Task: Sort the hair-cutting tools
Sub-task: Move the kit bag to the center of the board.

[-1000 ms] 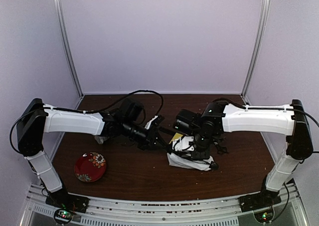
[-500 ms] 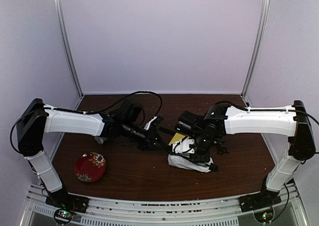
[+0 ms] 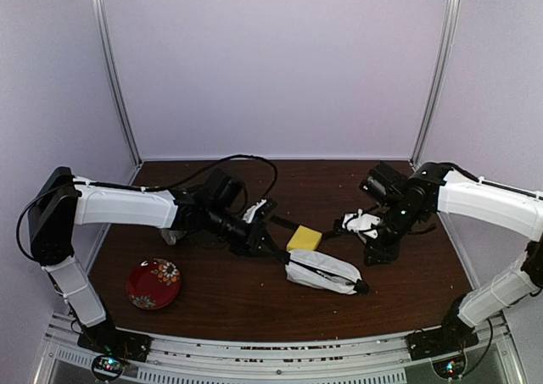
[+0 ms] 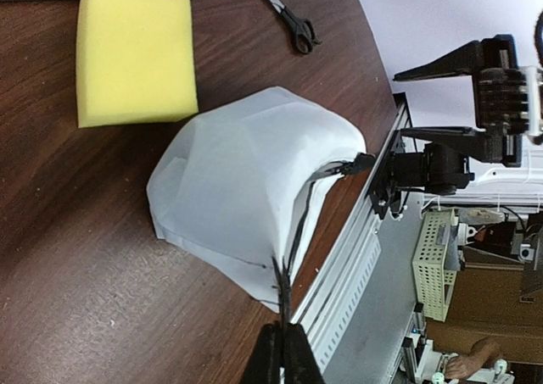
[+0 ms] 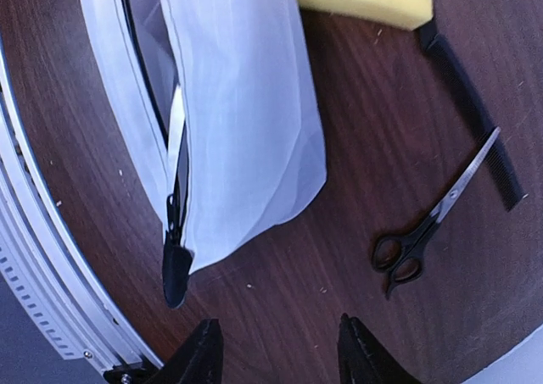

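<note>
One scissors near parted right fingers, untouched, left fingers pinching pouch

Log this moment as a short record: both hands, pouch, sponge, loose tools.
left hand: shut, pinching pouch edge
right hand: open, empty
pouch: white, on table, zip looks open
sponge: yellow, beside pouch
loose tools: scissors and comb on table, outside pouch
</note>
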Available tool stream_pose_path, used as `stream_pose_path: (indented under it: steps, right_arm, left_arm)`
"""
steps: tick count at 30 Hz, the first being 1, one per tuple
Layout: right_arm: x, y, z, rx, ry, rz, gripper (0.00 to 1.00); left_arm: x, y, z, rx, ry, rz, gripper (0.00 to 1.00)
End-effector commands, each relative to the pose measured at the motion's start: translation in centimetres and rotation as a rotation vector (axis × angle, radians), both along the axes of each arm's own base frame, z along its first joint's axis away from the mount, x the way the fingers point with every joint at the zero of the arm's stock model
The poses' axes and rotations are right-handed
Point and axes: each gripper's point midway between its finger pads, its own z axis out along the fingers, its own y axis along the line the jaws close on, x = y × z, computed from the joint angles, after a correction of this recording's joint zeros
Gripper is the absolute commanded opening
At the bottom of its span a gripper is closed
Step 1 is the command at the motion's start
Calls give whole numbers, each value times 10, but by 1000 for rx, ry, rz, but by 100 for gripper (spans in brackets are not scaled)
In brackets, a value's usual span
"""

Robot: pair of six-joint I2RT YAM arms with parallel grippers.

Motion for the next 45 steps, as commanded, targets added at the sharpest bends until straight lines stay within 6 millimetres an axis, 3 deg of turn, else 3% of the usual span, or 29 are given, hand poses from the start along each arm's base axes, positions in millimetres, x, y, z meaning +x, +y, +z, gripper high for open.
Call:
stream_pose_path:
  steps: [1, 8, 11, 20, 22, 27, 29, 37, 42, 45]
  right_arm:
    - [-29, -23, -22, -43, 118, 27, 49]
    - [-44, -35, -47, -110, 193, 89, 51]
    - [-50, -31, -55, -102, 248, 102, 51]
    - [-57, -4, -42, 16, 337, 133, 51]
    - [-53, 0, -43, 15, 346, 113, 42]
    - [-54, 7, -46, 24, 395, 112, 7]
    - [-55, 8, -43, 29, 403, 115, 0]
    - [-56, 7, -11, 50, 383, 145, 0]
    - [-53, 30, 22, 164, 418, 178, 0]
    - [-33, 43, 17, 158, 404, 145, 0]
  left_arm:
    - [13, 0, 3, 9, -99, -4, 0]
    - [24, -3, 10, -24, -196, 15, 0]
    - [22, -4, 13, -41, -202, 19, 0]
    - [15, 4, 16, -41, -222, 38, 0]
    - [15, 6, 17, -40, -229, 37, 0]
    - [12, 11, 17, -27, -238, 37, 0]
    - [10, 16, 14, -9, -241, 42, 0]
    - [-4, 46, 2, 69, -243, 61, 0]
    - [-28, 74, 15, 98, -246, 41, 0]
    - [-32, 92, 16, 154, -294, 10, 0]
